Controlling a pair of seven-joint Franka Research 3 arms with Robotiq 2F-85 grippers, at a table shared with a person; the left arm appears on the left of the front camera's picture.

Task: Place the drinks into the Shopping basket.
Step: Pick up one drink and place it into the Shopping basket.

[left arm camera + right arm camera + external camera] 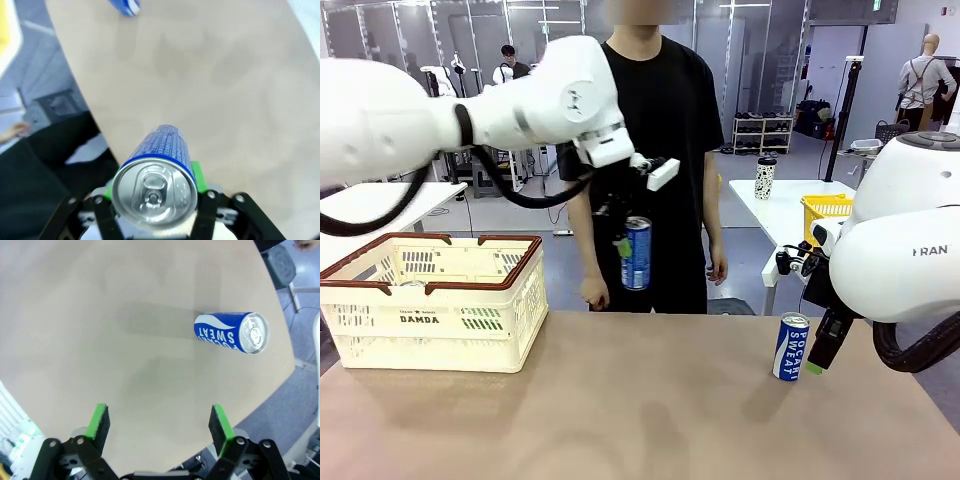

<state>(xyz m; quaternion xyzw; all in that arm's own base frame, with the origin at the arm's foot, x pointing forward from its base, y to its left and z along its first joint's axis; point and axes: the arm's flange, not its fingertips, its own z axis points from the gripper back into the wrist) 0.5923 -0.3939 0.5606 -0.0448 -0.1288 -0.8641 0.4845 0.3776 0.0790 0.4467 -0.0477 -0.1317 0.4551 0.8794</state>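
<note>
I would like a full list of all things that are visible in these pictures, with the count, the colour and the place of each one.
table: 1, light brown, foreground
Shopping basket: 1, cream-white with reddish-brown rim, on the table, left side
standing can: 1, blue with white lettering, upright on the table, right side
held can: 1, blue, raised near the table's far edge
white table: 1, white, behind at right
yellow basket: 1, yellow, on the white table
tumbler: 1, white with black spots, on the white table
person: 1, black shirt, standing at the far side
left end effector: 1, black with green pads, shut on the held can
right end effector: 1, black with green pads, open, near the standing can
</note>
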